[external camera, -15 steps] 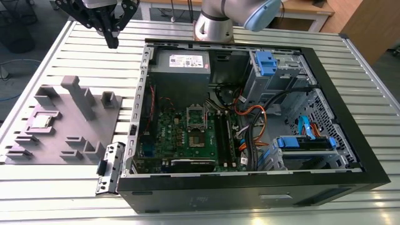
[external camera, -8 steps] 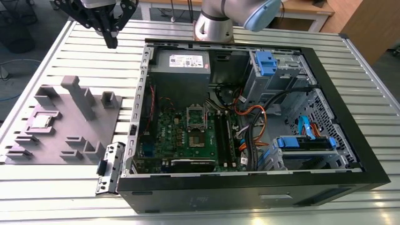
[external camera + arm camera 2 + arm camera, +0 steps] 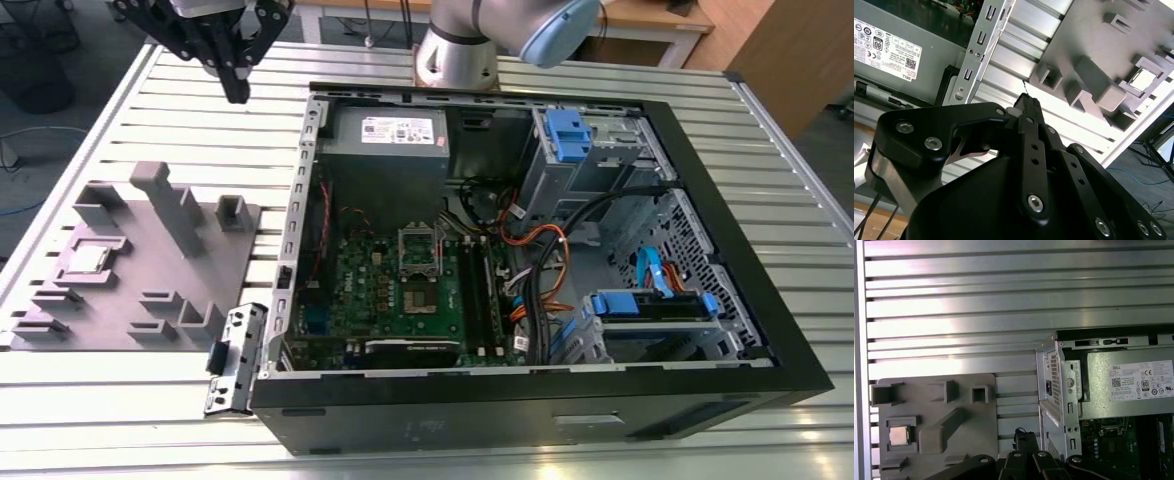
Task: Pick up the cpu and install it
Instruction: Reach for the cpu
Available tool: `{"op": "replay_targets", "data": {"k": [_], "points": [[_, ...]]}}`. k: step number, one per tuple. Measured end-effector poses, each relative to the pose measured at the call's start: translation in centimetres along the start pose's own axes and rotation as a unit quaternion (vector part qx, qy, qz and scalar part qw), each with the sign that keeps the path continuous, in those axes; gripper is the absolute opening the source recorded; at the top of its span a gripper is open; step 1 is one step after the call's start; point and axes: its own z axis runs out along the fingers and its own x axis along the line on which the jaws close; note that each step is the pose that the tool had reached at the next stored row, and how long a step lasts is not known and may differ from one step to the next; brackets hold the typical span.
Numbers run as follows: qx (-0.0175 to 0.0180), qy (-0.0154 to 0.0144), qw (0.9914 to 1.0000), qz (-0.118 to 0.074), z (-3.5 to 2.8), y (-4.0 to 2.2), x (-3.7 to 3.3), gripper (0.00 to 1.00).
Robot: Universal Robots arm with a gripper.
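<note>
At the exterior view's left, a grey plastic tray (image 3: 134, 285) with upright blocks lies on the slatted metal surface (image 3: 200, 120). The cpu (image 3: 91, 258) sits flat in a square recess near the tray's left edge, its silvery top facing up; it shows in both wrist views too (image 3: 899, 435) (image 3: 1145, 77). Nothing touches it.

Beyond the tray's far end, the arm's (image 3: 481, 40) black jaws hang over bare surface, pointing down. They are together, with nothing between them, and well apart from the cpu.

Just right of the tray's near corner lies a small metal bracket (image 3: 234, 355), close against the open computer case (image 3: 534, 410). Inside the case, the grey power supply (image 3: 387, 130) fills the far left corner. Nearer than that lies the green motherboard (image 3: 387, 295), carrying a shiny rectangular socket frame (image 3: 420, 250). Further right are bundled cables (image 3: 547, 260) and blue drive brackets (image 3: 654, 300).
</note>
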Motion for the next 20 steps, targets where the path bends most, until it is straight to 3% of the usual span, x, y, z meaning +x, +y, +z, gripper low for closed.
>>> {"op": "replay_targets", "data": {"k": [20], "points": [[0.0, 0.0, 1.0, 0.0, -0.05, -0.1, 1.38, 0.11]]}}
